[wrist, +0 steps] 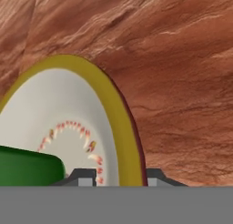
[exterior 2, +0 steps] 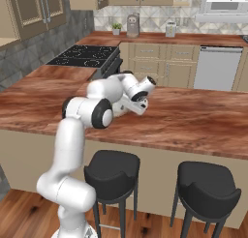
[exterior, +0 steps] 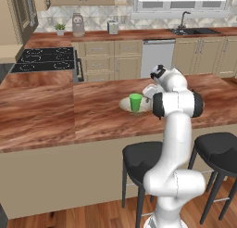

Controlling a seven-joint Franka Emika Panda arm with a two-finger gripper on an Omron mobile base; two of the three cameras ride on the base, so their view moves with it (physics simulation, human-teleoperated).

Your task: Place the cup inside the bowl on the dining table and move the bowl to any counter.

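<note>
Hand view, glossy round bowl (wrist: pixel 68 104), tapered cup (wrist: pixel 27 166)

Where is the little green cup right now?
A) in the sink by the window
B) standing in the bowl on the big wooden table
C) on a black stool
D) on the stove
B: the cup stands upright inside the bowl, which rests on the dining table, and the hand view shows its green side over the bowl's white inside.

The cup (exterior: pixel 135 102) is bright green. The bowl (wrist: pixel 68 114) is cream-white inside, ringed with red-orange flecks, mustard-tan at its rim. The dining table (exterior: pixel 55 111) shows reddish-brown wood grain.
</note>
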